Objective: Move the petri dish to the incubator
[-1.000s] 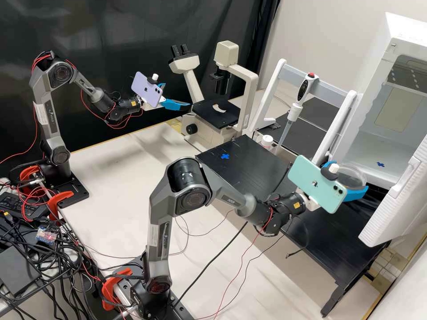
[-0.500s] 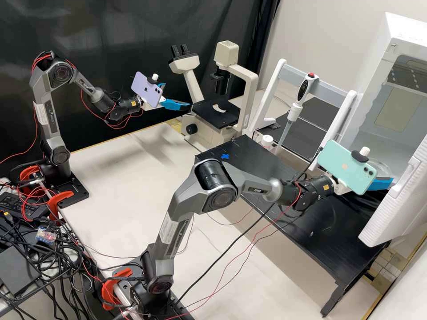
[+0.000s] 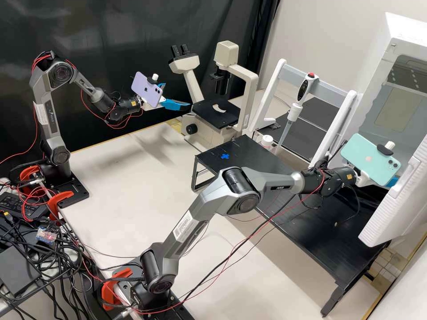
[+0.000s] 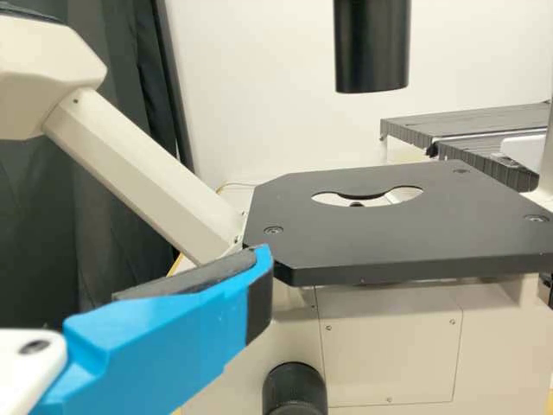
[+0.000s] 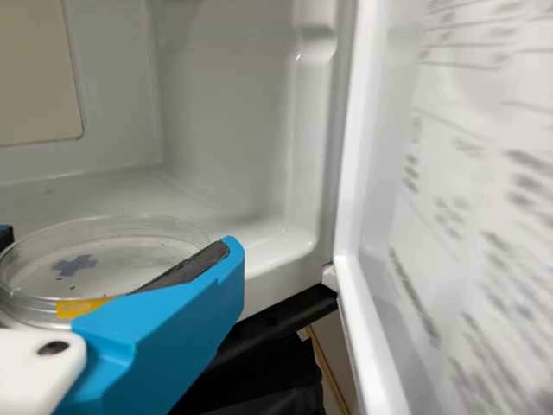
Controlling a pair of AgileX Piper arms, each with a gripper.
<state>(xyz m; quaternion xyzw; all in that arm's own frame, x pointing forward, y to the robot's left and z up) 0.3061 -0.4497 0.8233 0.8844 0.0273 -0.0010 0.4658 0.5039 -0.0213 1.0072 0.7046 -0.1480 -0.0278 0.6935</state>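
At the open incubator: petri dish, one, held.
Clear, round, with a yellow label on its side; gripped between the blue fingers of the right gripper, at the opening, a blue cross showing through (handsome clear plastic, this). Also listed: left gripper, one, fingers spread apart, near the black stage of the microscope.

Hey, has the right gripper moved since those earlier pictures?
Yes. In the high view, the right gripper has moved closer to the incubator's open door, coming from farther over the black bench stand.
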